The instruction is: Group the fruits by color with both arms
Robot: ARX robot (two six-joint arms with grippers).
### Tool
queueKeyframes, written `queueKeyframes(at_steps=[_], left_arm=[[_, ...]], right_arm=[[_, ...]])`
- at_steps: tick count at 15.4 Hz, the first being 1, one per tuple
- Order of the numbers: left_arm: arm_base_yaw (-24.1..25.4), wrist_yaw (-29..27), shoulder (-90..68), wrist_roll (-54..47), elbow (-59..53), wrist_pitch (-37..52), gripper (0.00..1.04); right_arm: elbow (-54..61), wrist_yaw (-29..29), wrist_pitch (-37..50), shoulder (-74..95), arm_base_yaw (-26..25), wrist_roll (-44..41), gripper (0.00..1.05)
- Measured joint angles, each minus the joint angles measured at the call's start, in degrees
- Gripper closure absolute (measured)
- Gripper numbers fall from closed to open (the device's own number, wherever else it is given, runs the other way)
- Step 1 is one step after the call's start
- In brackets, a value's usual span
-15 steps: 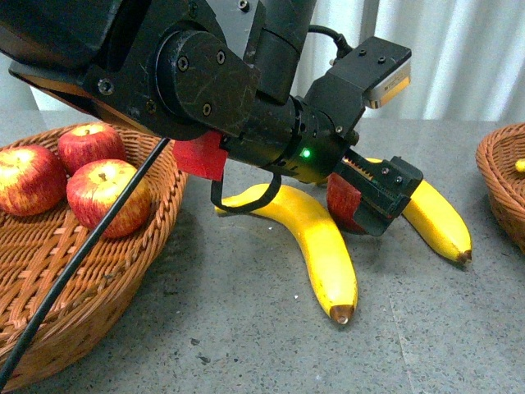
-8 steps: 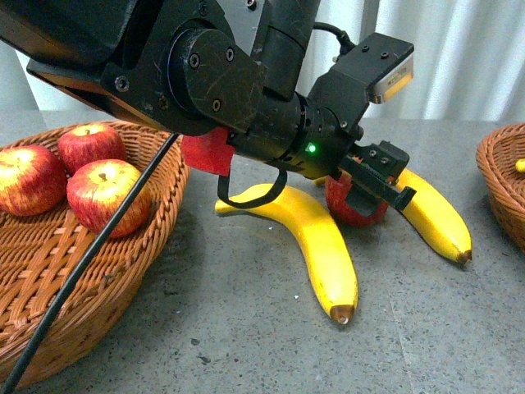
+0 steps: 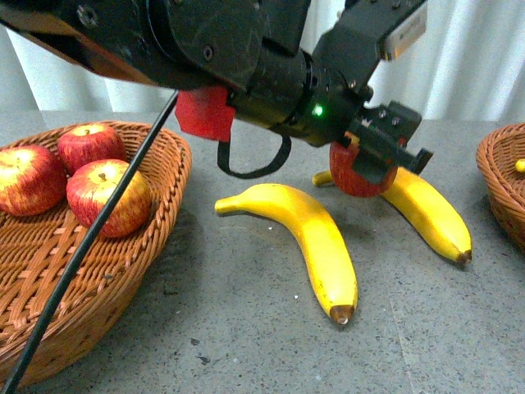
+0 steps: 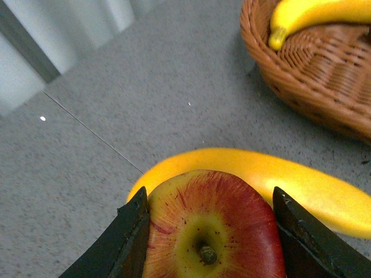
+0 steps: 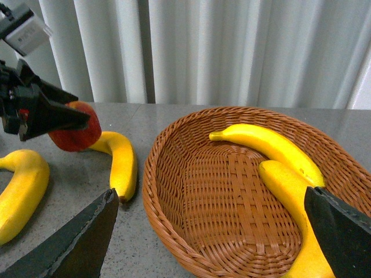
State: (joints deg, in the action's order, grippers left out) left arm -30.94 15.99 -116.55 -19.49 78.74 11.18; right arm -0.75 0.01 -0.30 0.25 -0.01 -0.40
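Red apple (image 4: 211, 229) pinched in left tool (image 4: 213, 237), stem (image 4: 207, 255) only wrist-visible; right tool (image 5: 208, 234) spread.

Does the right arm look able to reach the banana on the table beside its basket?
Probably yes: the right gripper is open, facing the basket, and the near tip of the banana is uncovered, though the left gripper holds an apple over its far end.

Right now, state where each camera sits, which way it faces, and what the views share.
Front: on the body, facing forward over the table; the left arm crosses the top, left gripper shut on an apple.
Left wrist: looks past its own fingers at that apple and a banana beyond.
Right wrist: faces the banana basket between its open fingers.
Shared: all three show the held apple.
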Motion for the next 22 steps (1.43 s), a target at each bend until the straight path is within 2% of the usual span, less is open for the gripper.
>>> queueKeyframes(at_steps=[2, 6, 9, 10, 11, 12, 14, 18, 19, 20, 21, 22], left_arm=[[0.02, -4.33, 3.3, 1.6, 0.02, -0.02, 0.51], [0.0, -19.8, 13.46, 8.35, -2.34, -3.82, 0.53], [0.46, -29.07, 28.59, 12.28, -12.31, -5.05, 0.53], [1.4, -31.61, 34.62, 13.33, -17.75, -4.98, 0.53], [4.63, -36.0, 46.58, 14.4, -28.41, -5.79, 0.54], [8.11, -36.96, 54.99, 16.52, -35.95, -7.34, 0.54], [12.09, -35.01, 60.08, 19.19, -41.83, -6.91, 0.55], [15.04, -33.48, 59.06, 20.85, -47.36, -5.18, 0.55], [15.1, -32.48, 58.82, 21.0, -47.89, -4.46, 0.49], [14.4, -31.95, 58.95, 21.0, -48.04, -3.56, 0.35], [14.16, -31.98, 58.97, 21.0, -48.04, -3.41, 0.29], [14.08, -31.85, 59.19, 21.03, -48.22, -3.45, 0.18]], right_arm=[[0.0, 0.0, 0.02, 0.0, 0.0, 0.0, 0.07], [0.0, 0.0, 0.02, 0.0, 0.0, 0.0, 0.07], [0.0, 0.0, 0.02, 0.0, 0.0, 0.0, 0.07], [0.0, 0.0, 0.02, 0.0, 0.0, -0.02, 0.07], [0.0, 0.0, 0.02, 0.0, 0.0, -0.02, 0.07], [0.0, 0.0, 0.02, 0.0, 0.0, 0.0, 0.07], [0.0, 0.0, 0.02, 0.0, 0.0, 0.0, 0.07], [0.0, 0.0, 0.02, 0.0, 0.0, 0.0, 0.07], [0.0, 0.0, 0.02, 0.0, 0.0, 0.0, 0.07], [0.0, 0.0, 0.02, 0.0, 0.0, 0.0, 0.07], [0.0, 0.0, 0.02, 0.0, 0.0, 0.0, 0.07], [0.0, 0.0, 0.02, 0.0, 0.0, 0.0, 0.07]])
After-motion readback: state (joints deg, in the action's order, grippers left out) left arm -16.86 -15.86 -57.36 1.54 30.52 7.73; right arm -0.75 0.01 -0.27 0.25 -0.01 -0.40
